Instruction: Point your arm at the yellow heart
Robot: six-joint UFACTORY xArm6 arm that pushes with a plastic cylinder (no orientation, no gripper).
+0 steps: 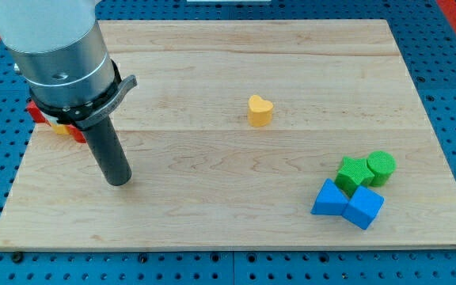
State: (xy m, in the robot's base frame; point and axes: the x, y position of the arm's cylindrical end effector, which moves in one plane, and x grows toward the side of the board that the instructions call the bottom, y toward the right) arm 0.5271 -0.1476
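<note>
The yellow heart (260, 110) sits alone near the middle of the wooden board (212, 63). My tip (118, 181) rests on the board at the view's left, far to the left of the heart and a little lower in the view. No block touches the tip.
Red blocks (38, 112) and a yellow block (59, 127) lie at the left edge, mostly hidden behind the arm. At the lower right sit a green star (353, 172), a green cylinder (381, 167), a blue triangle (328, 199) and a blue cube (364, 207), packed together.
</note>
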